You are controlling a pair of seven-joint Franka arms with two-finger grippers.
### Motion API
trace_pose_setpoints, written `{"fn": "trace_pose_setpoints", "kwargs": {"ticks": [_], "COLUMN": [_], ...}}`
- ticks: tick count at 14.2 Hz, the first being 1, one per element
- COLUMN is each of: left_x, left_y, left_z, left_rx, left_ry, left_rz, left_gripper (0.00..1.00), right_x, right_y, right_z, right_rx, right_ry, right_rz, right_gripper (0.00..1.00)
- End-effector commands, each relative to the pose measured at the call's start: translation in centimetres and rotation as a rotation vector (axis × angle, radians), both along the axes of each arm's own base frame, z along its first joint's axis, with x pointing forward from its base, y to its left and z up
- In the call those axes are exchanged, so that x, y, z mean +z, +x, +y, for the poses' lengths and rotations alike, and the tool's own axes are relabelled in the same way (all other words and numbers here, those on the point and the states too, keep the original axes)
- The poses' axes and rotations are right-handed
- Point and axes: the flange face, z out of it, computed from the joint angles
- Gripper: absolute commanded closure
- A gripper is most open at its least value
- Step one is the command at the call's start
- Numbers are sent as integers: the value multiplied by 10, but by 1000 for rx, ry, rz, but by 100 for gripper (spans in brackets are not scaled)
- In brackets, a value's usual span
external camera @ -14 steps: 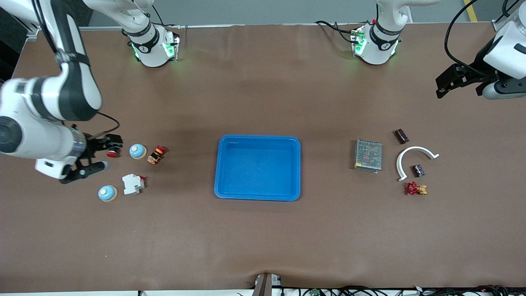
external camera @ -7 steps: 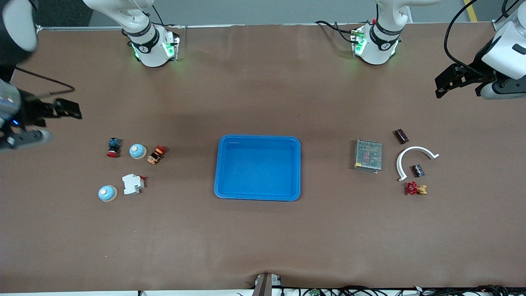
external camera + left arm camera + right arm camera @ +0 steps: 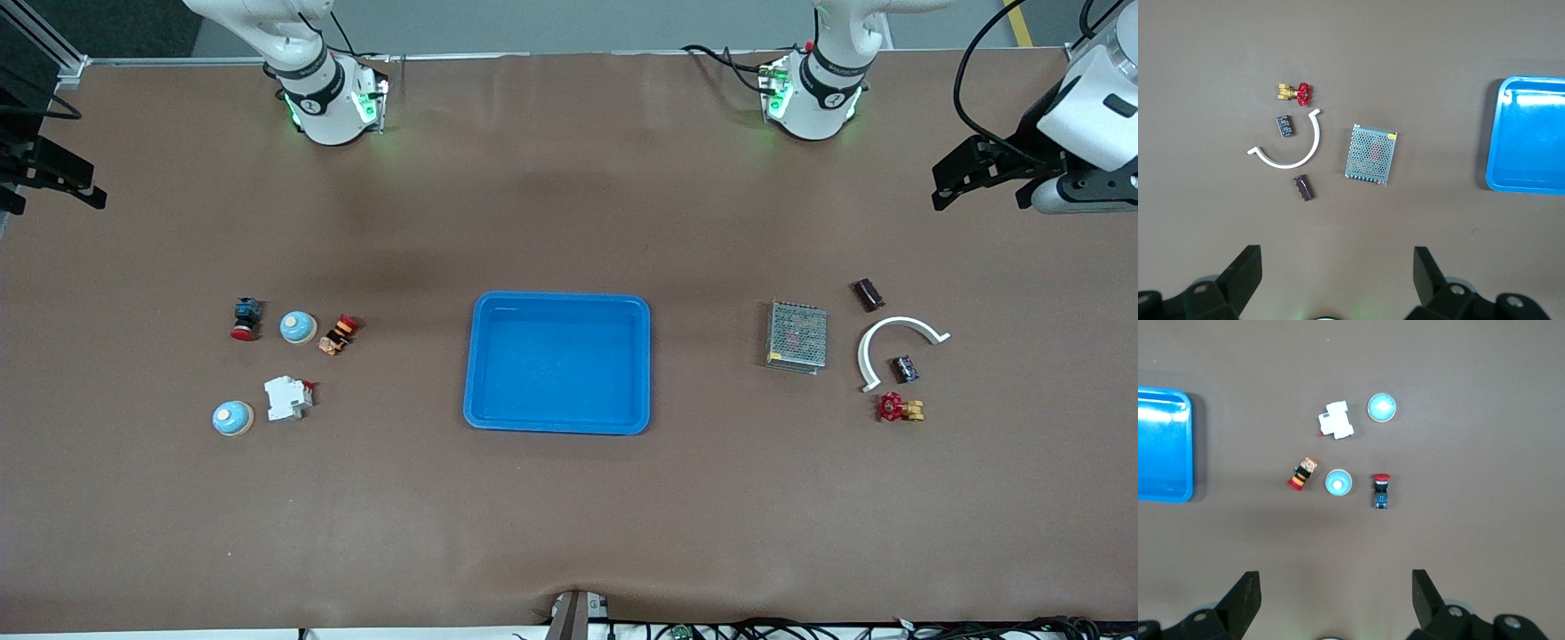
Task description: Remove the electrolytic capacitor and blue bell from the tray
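Change: a second ago we saw the right gripper (image 3: 53,173) low beside the red-capped button (image 3: 246,318); now it has pulled up and away to the table edge at the right arm's end, leaving the button on the table.
Left gripper (image 3: 969,173): barely shifted, waits over the left arm's end of the table, jaws spread, empty.
Right jaws: spread wide, holding nothing.
Tray (image 3: 487,418): mid-table, bare inside; we see nothing left in it.
Blue bells: one (image 3: 298,327) between the button and the orange-black part (image 3: 338,334), a second (image 3: 233,418) nearer the front camera beside the white breaker (image 3: 287,397); both out on the table.
Capacitor: dark cylinder (image 3: 869,294) near the mesh box (image 3: 797,337) looks like it, out of the tray; the small black part (image 3: 905,368) sits inside the white arc (image 3: 898,347).
Meaning: we judge the removal done, arms retreating.
Edges/room: both clusters sit well apart from the tray and from table edges; wide open table around the tray and toward the front camera. The red valve (image 3: 898,408) sits just beside the arc's end.
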Motion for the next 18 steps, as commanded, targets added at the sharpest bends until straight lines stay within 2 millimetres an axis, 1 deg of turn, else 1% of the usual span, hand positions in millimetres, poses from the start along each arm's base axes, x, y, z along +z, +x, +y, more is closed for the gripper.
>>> {"fn": "trace_pose_setpoints", "kwargs": {"ticks": [1,2,3,4,5,8,10,13,18], "left_x": [5,4,4,5,5,5,5,7,9], "left_y": [-5,-4,-4,-4,-4,-2,0,3,3], "left_z": [2,2,2,2,2,4,5,5,5], "left_rx": [-15,-15,-15,-15,-15,-11,-11,-10,-12], "left_ry": [-18,-18,-19,-19,-19,-17,-13,-13,-11], "left_rz": [0,0,-1,-6,-6,-6,-7,-13,-16], "left_gripper": [0,0,0,0,0,0,0,0,0], "right_x": [-1,7,16,19,25,25,20,22,26], "right_y": [-2,-1,-1,3,6,7,6,8,9], "right_z": [12,14,10,8,8,10,11,14,11], "right_rx": [-177,-195,-155,-79,-42,-40,-37,-31,-48], "right_ry": [-4,-7,-14,-19,-21,-20,-17,-21,-28], "right_rz": [-50,-65,-82,-91,-104,-104,-84,-102,-126], "right_gripper": [0,0,0,0,0,0,0,0,0]}}
